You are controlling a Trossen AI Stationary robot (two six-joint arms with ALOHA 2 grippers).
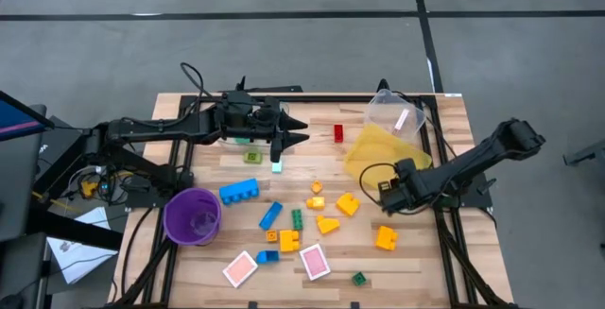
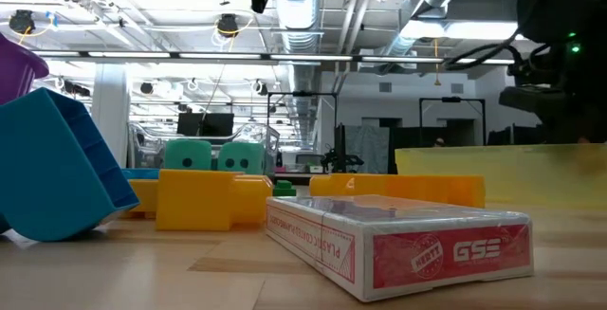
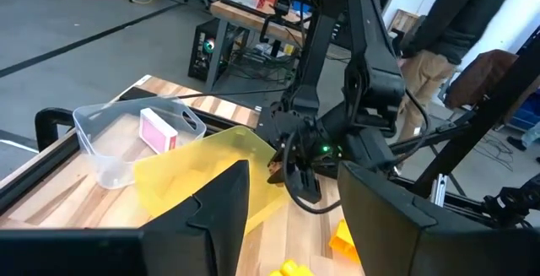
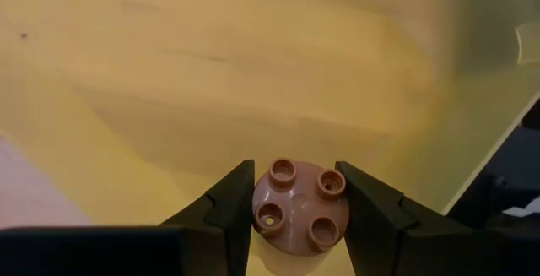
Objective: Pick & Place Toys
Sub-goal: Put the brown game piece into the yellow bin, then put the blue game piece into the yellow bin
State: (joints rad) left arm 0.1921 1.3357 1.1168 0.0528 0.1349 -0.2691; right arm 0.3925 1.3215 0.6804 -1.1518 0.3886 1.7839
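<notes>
One small round brick (image 4: pixel 300 217), brownish with four studs on top, sits pinched between the two fingers of the right gripper (image 4: pixel 301 219), right over the yellow bin (image 1: pixel 383 148) at the table's far right side. It looks like hard, light plastic: stiff enough to take a firm squeeze, but its curved smooth sides offer little flat surface, so I judge it could twist or pop out if the hold is off centre. The fingers meet it across its widest part, which seems the sound place to hold it.

The left gripper (image 1: pixel 301 129) hangs above the far middle of the table with its fingers parted and nothing between them; a small pale green brick (image 1: pixel 277 166) lies on the boards just beside it.

Many more toys lie scattered on the near half: a blue brick (image 1: pixel 239 191), yellow bricks (image 1: pixel 386 238), two pink cards (image 1: pixel 314 262), beside a purple cup (image 1: pixel 193 216). A clear tub (image 3: pixel 126 137) behind the yellow bin holds another pink card (image 3: pixel 157 130)
</notes>
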